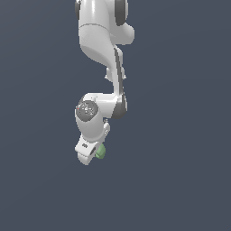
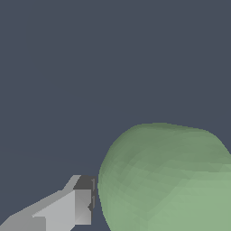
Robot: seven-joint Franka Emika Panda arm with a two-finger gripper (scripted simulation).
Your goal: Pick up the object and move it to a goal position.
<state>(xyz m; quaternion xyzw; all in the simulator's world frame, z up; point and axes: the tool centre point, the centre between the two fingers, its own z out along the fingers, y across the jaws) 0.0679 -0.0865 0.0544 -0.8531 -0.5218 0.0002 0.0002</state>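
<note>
The small pale green rounded matte object [image 1: 100, 152] sits right against the white robot gripper [image 1: 90, 155], on the exterior view's right side. In the wrist view one grey finger [image 2: 67, 210] stands just beside the object [image 2: 171, 180]. I cannot tell if the fingers are closed on it.

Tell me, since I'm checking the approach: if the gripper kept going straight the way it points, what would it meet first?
Probably the pale green object, already right beside one finger of the gripper. Beyond it, only bare grey surface shows; depth is unclear.
</note>
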